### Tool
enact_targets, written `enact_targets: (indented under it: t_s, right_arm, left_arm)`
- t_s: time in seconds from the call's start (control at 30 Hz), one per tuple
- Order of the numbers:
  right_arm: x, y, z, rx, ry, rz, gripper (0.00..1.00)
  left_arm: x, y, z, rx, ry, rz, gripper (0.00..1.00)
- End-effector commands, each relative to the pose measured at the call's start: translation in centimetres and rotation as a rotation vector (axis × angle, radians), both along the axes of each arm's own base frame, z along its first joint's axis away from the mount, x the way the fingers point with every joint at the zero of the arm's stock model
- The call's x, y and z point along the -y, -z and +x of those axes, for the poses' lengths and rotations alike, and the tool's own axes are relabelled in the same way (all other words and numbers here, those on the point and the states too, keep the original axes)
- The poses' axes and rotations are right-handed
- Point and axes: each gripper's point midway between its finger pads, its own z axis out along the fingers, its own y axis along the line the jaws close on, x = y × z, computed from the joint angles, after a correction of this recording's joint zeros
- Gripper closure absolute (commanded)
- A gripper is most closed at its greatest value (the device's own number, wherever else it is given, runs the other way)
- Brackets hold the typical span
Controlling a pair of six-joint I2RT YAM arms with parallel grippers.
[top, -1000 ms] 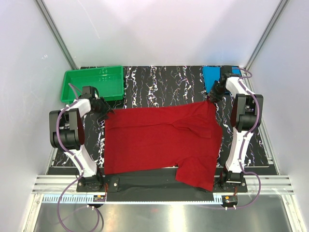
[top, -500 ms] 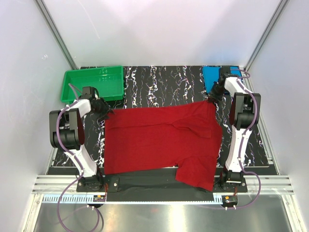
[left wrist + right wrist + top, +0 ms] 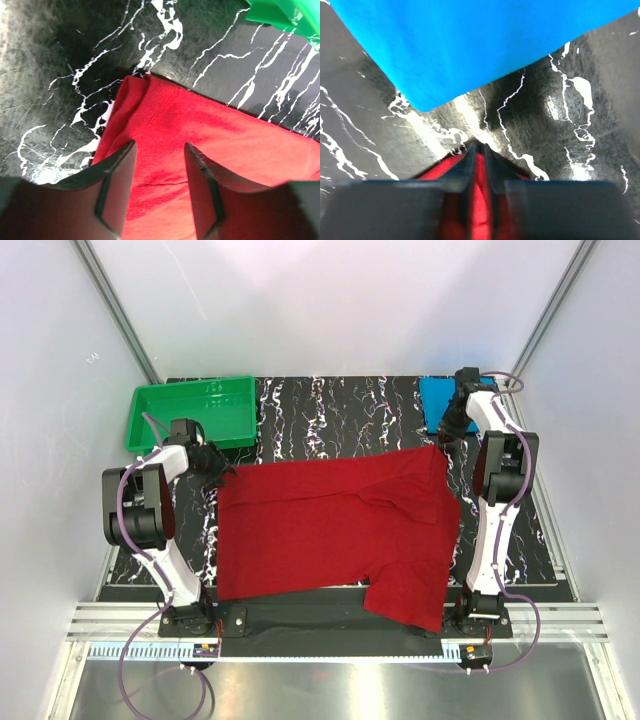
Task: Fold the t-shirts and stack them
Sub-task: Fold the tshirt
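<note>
The deep red t-shirt [image 3: 330,530] lies spread across the middle of the dark marbled table [image 3: 330,420]. My left gripper [image 3: 222,476] is open over its far left corner, fingers astride the red cloth [image 3: 200,130] in the left wrist view. My right gripper [image 3: 443,440] is shut on the shirt's far right corner; red cloth [image 3: 479,200] is pinched between its fingers. The bright blue folded t-shirt [image 3: 437,400] lies at the far right, just beyond the right gripper, and fills the top of the right wrist view [image 3: 470,45].
A green plastic tray [image 3: 190,412] stands at the far left, just beyond my left gripper; its corner shows in the left wrist view [image 3: 285,15]. The shirt's near right part hangs over the table's front edge [image 3: 405,605]. White walls enclose the table.
My right gripper has drawn the shirt's far right corner a little farther back, toward the blue shirt. The left arm has not moved.
</note>
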Motion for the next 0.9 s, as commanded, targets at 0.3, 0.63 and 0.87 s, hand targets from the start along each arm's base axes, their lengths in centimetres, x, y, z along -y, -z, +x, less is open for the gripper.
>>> enact_targets:
  t_s: [0.3, 0.63, 0.87]
  right_arm:
    - [-6.9, -11.9, -8.8, 0.051, -0.249, 0.019, 0.50]
    - [-16.6, -6.5, -23.3, -0.052, -0.545, 0.278, 0.69]
    - [-18.3, -4.7, -23.9, -0.009, -0.578, 0.296, 0.68]
  left_arm:
    - [0.6, -9.1, -1.3, 0.213, 0.095, 0.125, 0.34]
    - [11.0, -11.4, -3.7, 0.333, 0.470, -0.003, 0.48]
    - [19.9, -12.7, -6.3, 0.372, 0.666, -0.152, 0.55]
